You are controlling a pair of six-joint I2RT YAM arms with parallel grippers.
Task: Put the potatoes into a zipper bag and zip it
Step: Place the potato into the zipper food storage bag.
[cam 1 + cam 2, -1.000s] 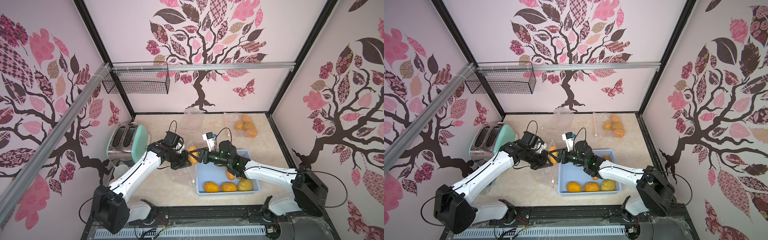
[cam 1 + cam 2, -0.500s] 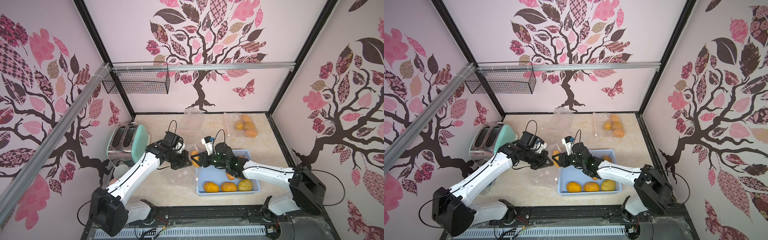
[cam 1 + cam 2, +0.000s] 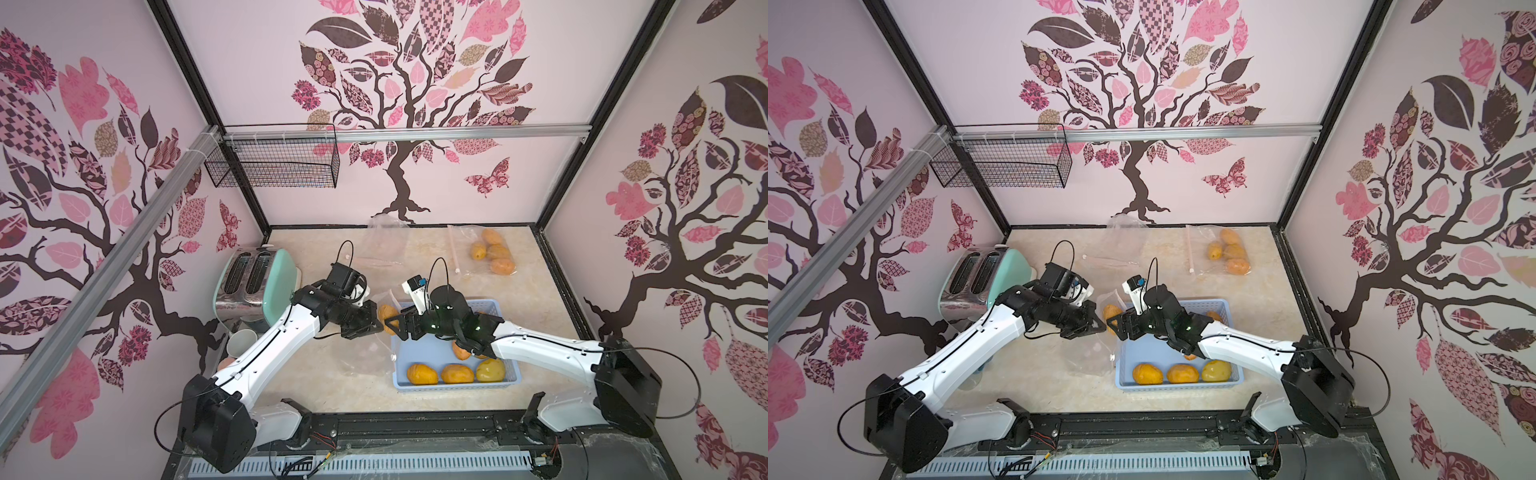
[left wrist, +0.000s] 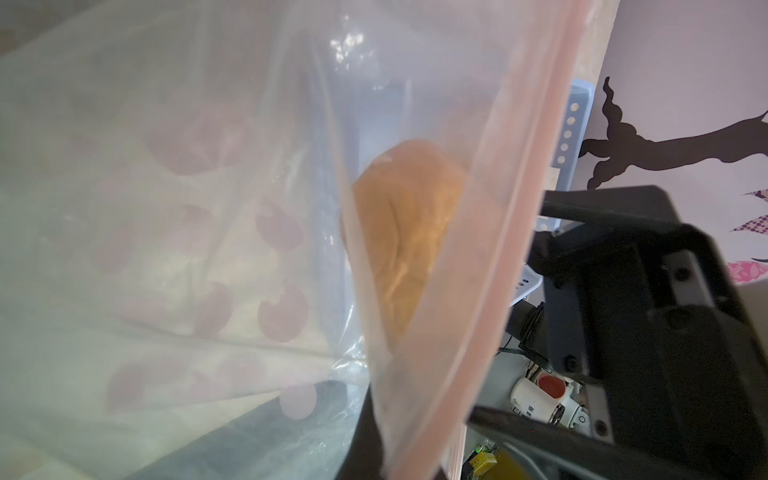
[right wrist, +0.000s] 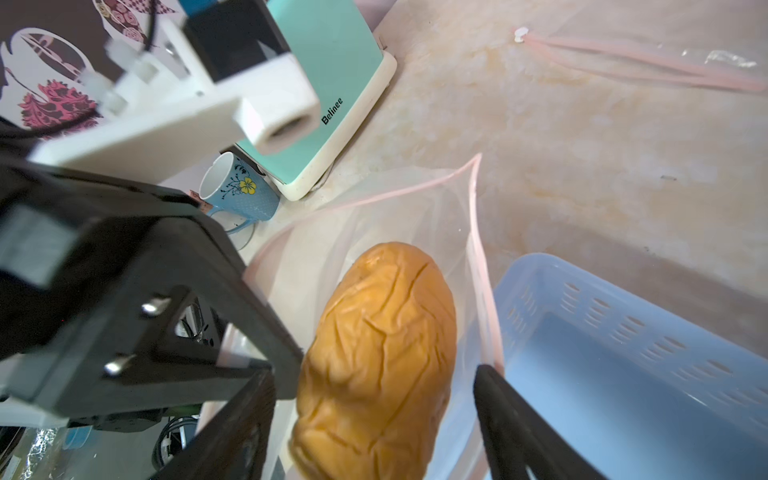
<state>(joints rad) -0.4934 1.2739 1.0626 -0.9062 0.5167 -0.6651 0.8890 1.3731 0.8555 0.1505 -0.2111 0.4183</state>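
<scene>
Pinching the rim of the clear plastic zipper bag with a pink zip strip (image 5: pixel 374 216), the left gripper (image 3: pixel 375 327) has its jaws together on the film. It holds the mouth lifted and gaping toward the right arm, while the rest of the bag sags onto the beige marbled tabletop (image 3: pixel 324 386). Just right of that pinch, inside the mouth, sits one wrinkled orange-brown oval potato (image 5: pixel 374 353). In the right wrist view its long axis runs in line with the right gripper's fingers, nose pointing deeper into the bag. The right gripper (image 3: pixel 392 327) reaches in from the right with its black jaws apart, one on each side of the potato. One finger lies close against the skin and the other stands clear, so the potato looks unclamped. The coming move likely turns on that alignment: backing straight out along the potato's axis, rightward, should clear the zip strip without dragging it. Further right, the pale blue perforated plastic basket (image 3: pixel 457 388) holds more potatoes (image 3: pixel 422 374), which the right arm is nearer to.
</scene>
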